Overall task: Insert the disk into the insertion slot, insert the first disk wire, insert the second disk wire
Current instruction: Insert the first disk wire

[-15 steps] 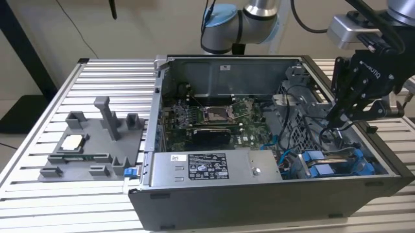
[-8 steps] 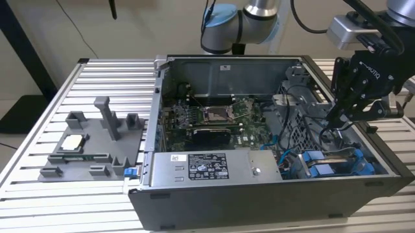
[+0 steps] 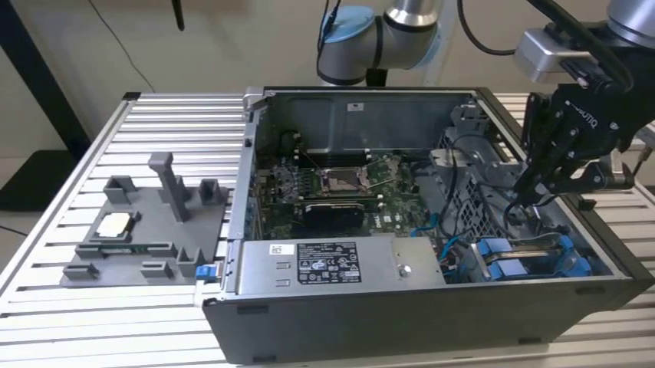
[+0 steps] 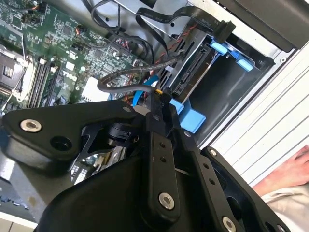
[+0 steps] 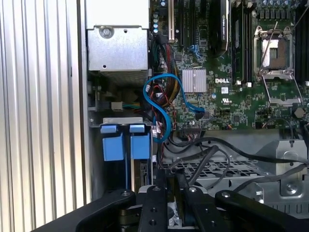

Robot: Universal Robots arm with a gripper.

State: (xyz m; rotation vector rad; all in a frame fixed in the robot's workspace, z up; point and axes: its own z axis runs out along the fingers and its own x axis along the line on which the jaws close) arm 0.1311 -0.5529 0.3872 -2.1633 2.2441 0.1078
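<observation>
The disk [image 3: 529,247] lies in the insertion slot [image 3: 597,266] at the case's front corner, on the exterior view's right, between the blue carrier pieces [image 3: 499,261]. Its connector edge [image 4: 191,73] shows in the second wrist view, with the blue carrier tabs [image 5: 114,143] in the first wrist view. My gripper [image 3: 521,201] hangs just above the bay, over the drive's connector end. In the second wrist view the gripper [image 4: 158,99] is shut on the end of a black disk wire [image 4: 126,73] that loops toward the motherboard. A blue disk wire [image 5: 163,109] curls beside it.
The open computer case [image 3: 256,192] stands on a slatted metal table [image 3: 174,123]. A grey labelled power-supply box [image 3: 325,264] sits at the case front, next to the bay. A perforated cage [image 5: 212,166] and loose black cables crowd the bay. A grey fixture [image 3: 143,230] lies on the exterior view's left. A hand [image 4: 289,169] rests outside the case.
</observation>
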